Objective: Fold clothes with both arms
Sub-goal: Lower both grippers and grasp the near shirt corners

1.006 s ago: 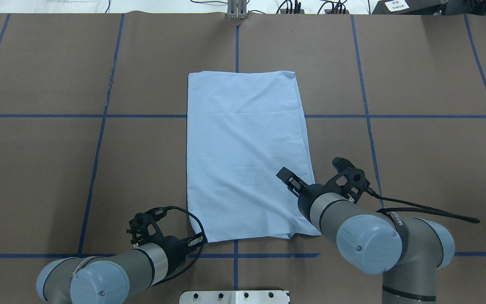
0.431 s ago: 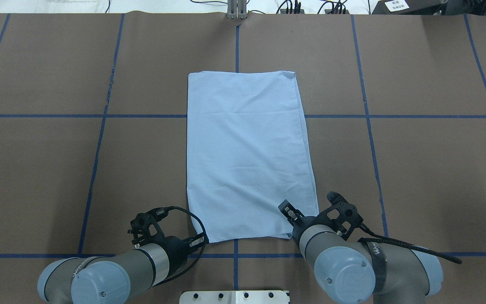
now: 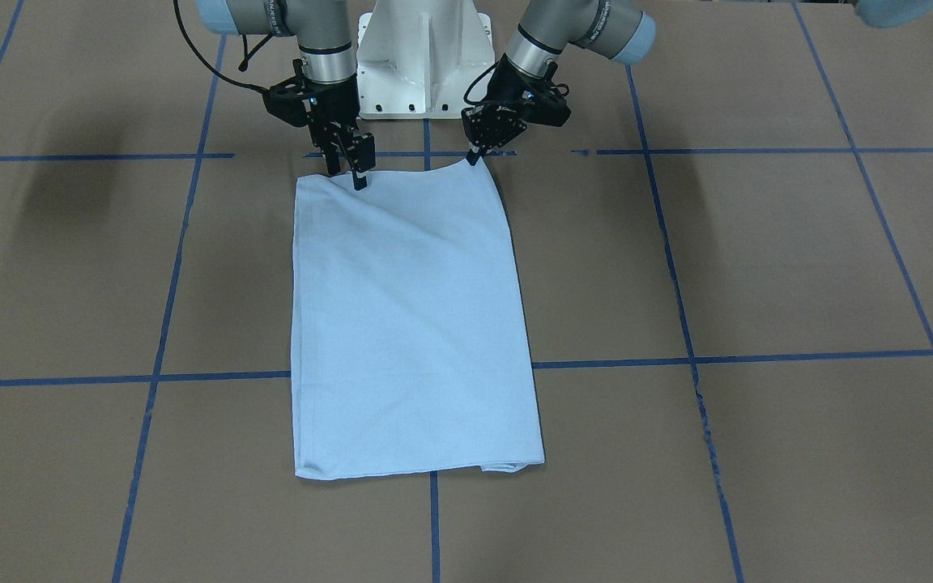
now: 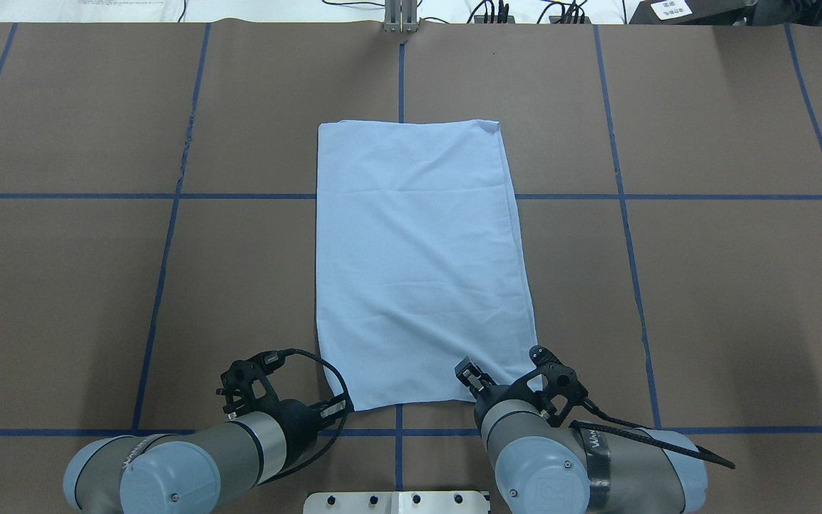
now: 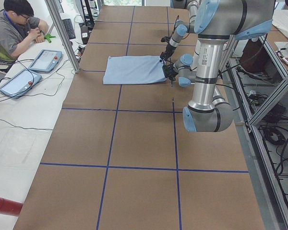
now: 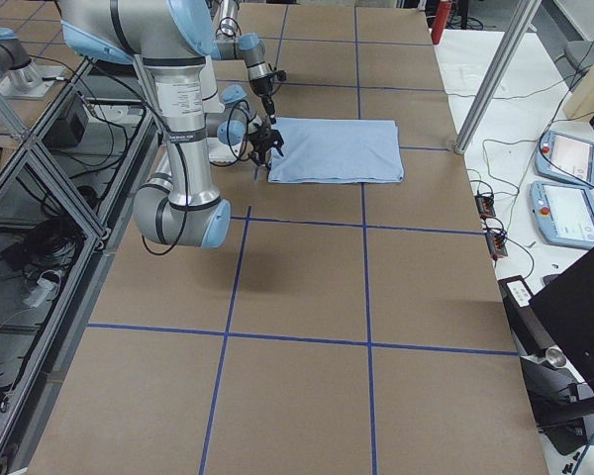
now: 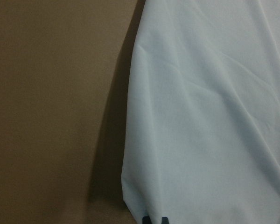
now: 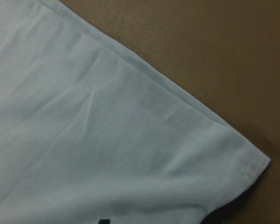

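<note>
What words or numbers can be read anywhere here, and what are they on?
Nothing reads clearly.
White label beyond the table's far edge: print too small.
Black strap on the right arm: white lettering, blurred.
Sticker on the right arm: too small.
T-shirt: no print showing.

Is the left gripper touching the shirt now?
Touching. In the front-facing view, the tips of the left gripper pinch a raised corner of the shirt.
</note>
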